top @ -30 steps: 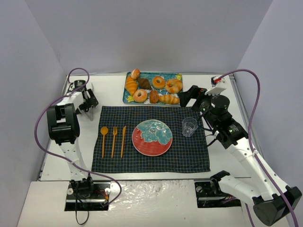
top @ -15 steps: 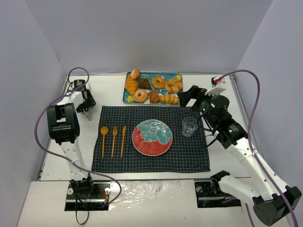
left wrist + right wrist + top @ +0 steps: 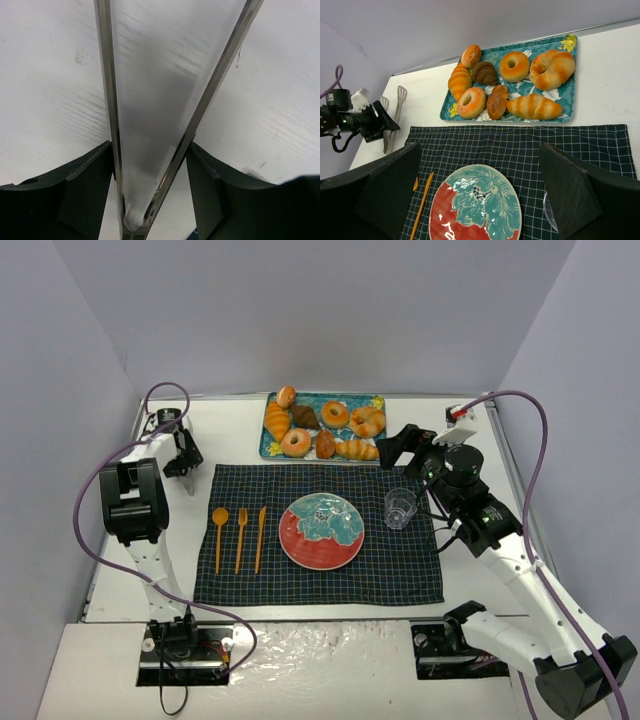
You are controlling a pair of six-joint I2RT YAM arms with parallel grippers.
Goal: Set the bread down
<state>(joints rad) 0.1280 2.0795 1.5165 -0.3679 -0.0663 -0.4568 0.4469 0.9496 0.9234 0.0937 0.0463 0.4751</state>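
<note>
While among pastries, bread on tray.

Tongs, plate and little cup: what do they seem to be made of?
The tongs look like bare metal: thin grey strips with a bright sheen along the edges. The plate looks like glazed ceramic, going by its glossy red and teal pattern, though painted plastic is possible. The cup is clear, with the cloth showing through it, so glass or plastic; the look leaves that open.

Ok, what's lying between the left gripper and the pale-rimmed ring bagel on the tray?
Only bare white table and the tray rim before the bagel, per the top view. The left gripper is closed on the tongs.
</note>
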